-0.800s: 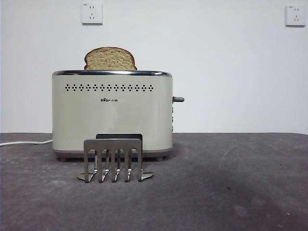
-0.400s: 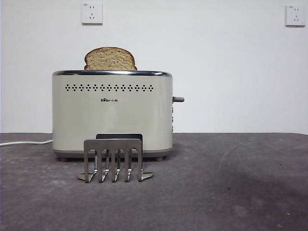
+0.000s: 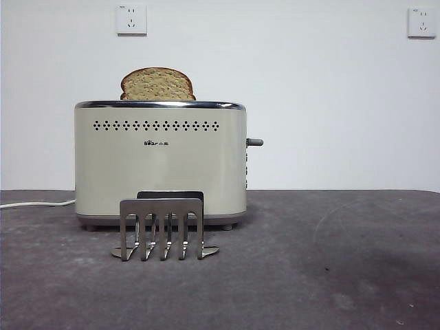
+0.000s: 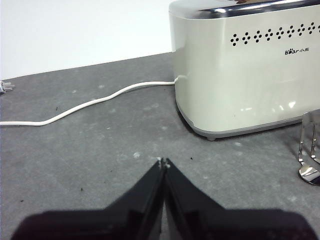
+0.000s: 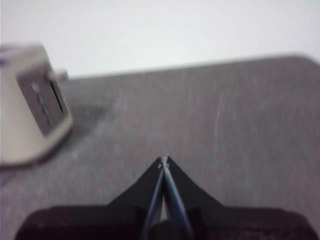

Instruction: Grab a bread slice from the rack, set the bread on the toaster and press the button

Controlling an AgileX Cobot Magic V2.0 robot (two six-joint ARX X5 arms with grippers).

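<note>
The left gripper [image 4: 163, 161] hangs low over the dark grey table [image 3: 330, 275], its two black jaws pressed together to a point and holding nothing; it sits well apart from the toaster [image 4: 245, 70], facing the long cream side near the end where a white power cord [image 4: 90, 104] trails away across the table. The right gripper [image 5: 164, 160] is likewise pinched closed and empty above bare table, well apart from the toaster's narrow end, which shows blurred at the side of its view with the button [image 5: 61, 75] sticking out. From the front, neither arm shows. The toaster stands upright in the middle-left of the table, with a chrome top rim and a row of small vent holes. The slice of bread [image 3: 157, 84] stands upright in the toaster's top slot, its domed brown upper part rising above the rim. The button projects sideways from the right end, high up. The rack [image 3: 163, 228] stands just in front of the toaster, its slotted plates upright and holding no bread. Two wall sockets [image 3: 131, 19] sit high on the white wall behind.
</note>
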